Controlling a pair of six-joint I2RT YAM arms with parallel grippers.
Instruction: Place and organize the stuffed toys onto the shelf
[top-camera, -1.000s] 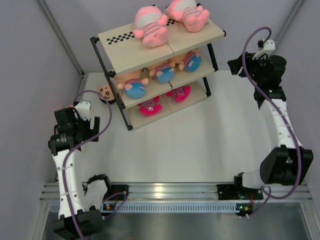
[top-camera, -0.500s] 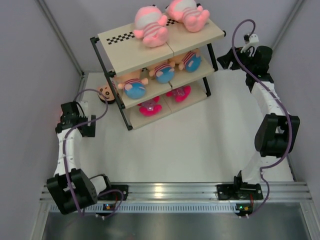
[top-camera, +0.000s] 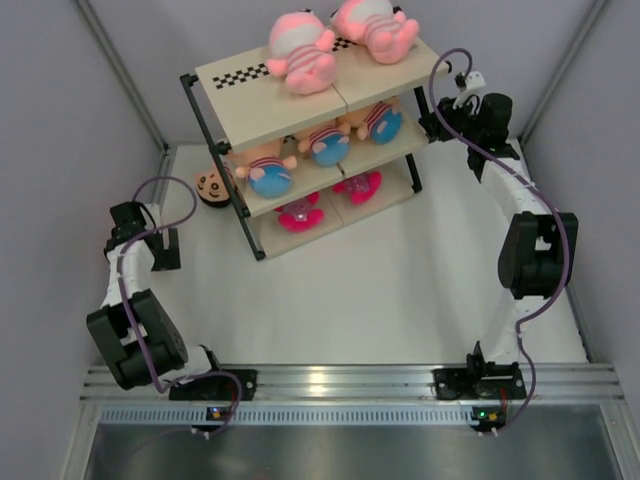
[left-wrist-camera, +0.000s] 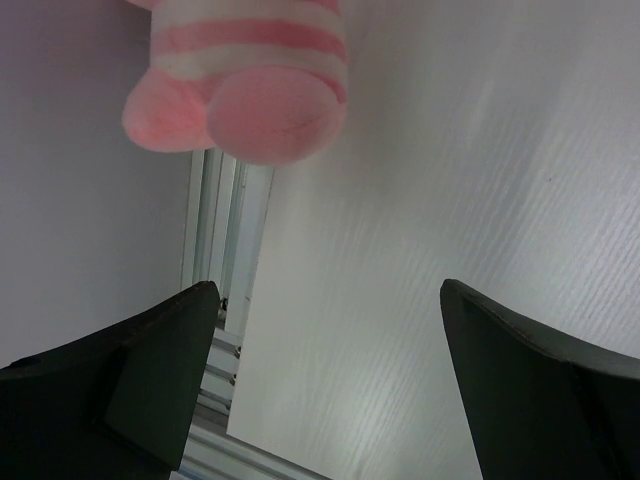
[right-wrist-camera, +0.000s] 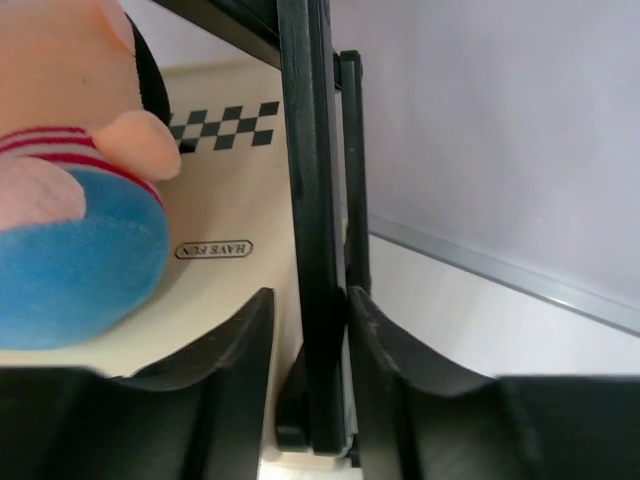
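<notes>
The shelf (top-camera: 250, 100) stands at the back of the table. Two pink striped stuffed toys (top-camera: 300, 50) lie on its top board. Three boy dolls (top-camera: 325, 145) lie on the middle board, and two magenta toys (top-camera: 298, 210) on the bottom board. One more doll (top-camera: 210, 185) lies on the table by the shelf's left leg. My right gripper (top-camera: 437, 118) is at the shelf's right post (right-wrist-camera: 305, 150). Its jaws (right-wrist-camera: 310, 295) are closed around that post, beside a boy doll's blue bottom (right-wrist-camera: 70, 250). My left gripper (top-camera: 165, 250) is open and empty (left-wrist-camera: 330, 290), with a pink striped toy (left-wrist-camera: 240, 80) at the top of its view.
Grey walls close in the table on the left, right and back. An aluminium rail (top-camera: 330, 380) runs along the near edge. The left arm (top-camera: 125, 290) is folded back by the left wall. White table (top-camera: 380, 280) lies in front of the shelf.
My right gripper has swung left from beside the right wall to the shelf's right post. My left arm has folded back toward the left wall.
</notes>
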